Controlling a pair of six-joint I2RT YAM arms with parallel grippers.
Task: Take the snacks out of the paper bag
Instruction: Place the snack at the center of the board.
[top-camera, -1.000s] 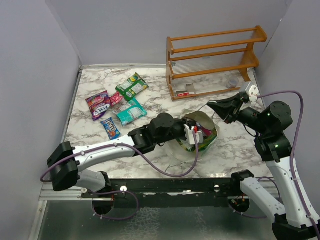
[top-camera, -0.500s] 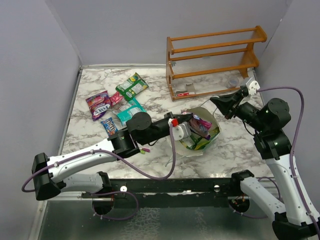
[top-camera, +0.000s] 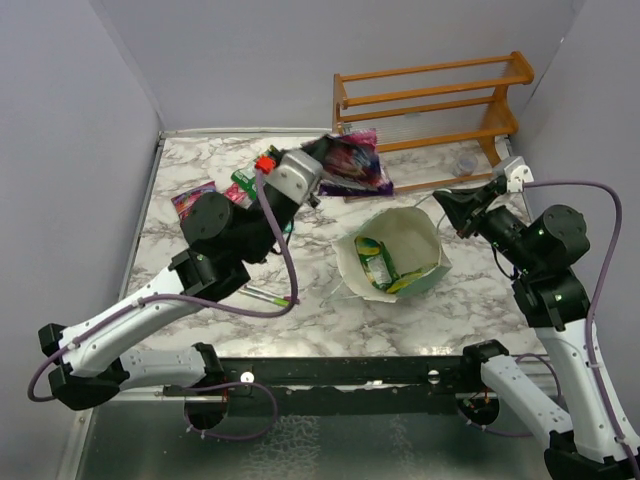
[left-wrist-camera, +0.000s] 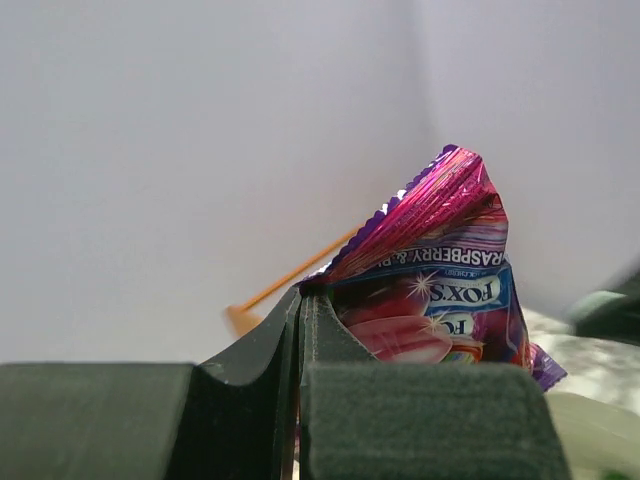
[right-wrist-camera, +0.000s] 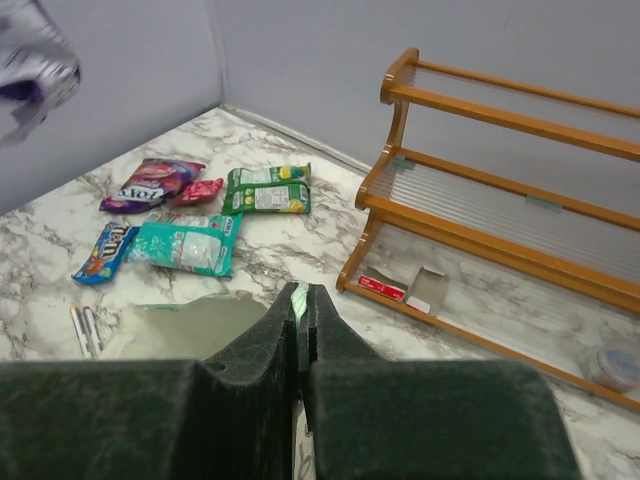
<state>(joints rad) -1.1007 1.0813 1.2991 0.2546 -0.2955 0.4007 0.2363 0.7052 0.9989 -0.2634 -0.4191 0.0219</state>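
Purple snack packet, partly hidden, is clamped by left fingers; right fingers pinch paper bag.

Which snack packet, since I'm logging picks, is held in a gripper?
The purple-pink Fox's packet, pinched by the left gripper above the table; the rest lie on it or inside the paper bag.
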